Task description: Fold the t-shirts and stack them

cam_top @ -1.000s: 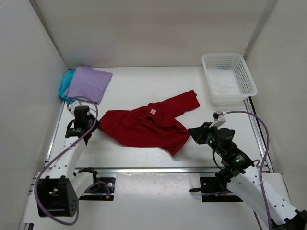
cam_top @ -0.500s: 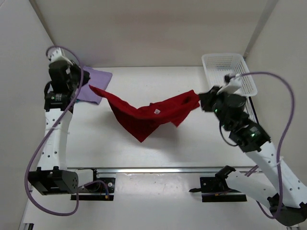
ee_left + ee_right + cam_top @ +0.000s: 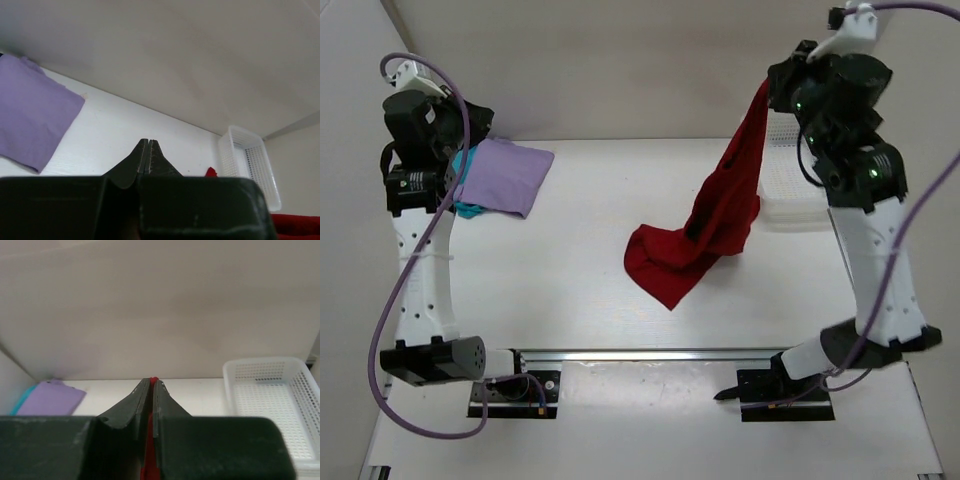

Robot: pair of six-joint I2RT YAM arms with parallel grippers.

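The deep red t-shirt (image 3: 720,215) hangs in a long drape from my right gripper (image 3: 770,88), which is raised high at the back right. Its lower end rests bunched on the table (image 3: 665,270). In the right wrist view the gripper (image 3: 152,382) is shut on a strip of the red shirt (image 3: 149,440). My left gripper (image 3: 475,120) is shut and empty, held high at the back left above the folded lavender shirt (image 3: 505,175). The lavender shirt lies on the teal shirt (image 3: 466,209), of which only edges show. In the left wrist view the gripper (image 3: 147,142) holds nothing.
A white mesh basket (image 3: 790,195) stands at the back right, partly hidden by the hanging shirt and the right arm; it also shows in the right wrist view (image 3: 270,400) and the left wrist view (image 3: 247,160). White walls enclose the table on three sides.
My left gripper has let go of the red shirt and risen high. My right gripper has lifted its end high, so the shirt now hangs down from it alone.
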